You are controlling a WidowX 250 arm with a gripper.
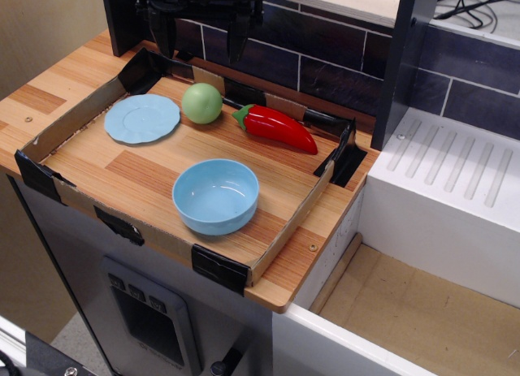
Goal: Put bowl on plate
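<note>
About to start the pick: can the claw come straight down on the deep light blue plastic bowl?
Probably yes. The deep light blue plastic bowl sits open-side up, nothing over it; the claw hangs open at the back.

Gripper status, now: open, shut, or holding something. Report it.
Gripper: open, two fingers spread apart, holding nothing, raised at the back of the tray above the green ball. The bowl and the plate are untouched.

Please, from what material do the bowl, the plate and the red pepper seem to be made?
Bowl: likely matte plastic, uniform light blue with soft sheen. Plate: probably the same plastic, same colour and finish. Red pepper: apparently glossy toy plastic, showing sharp highlights.
</note>
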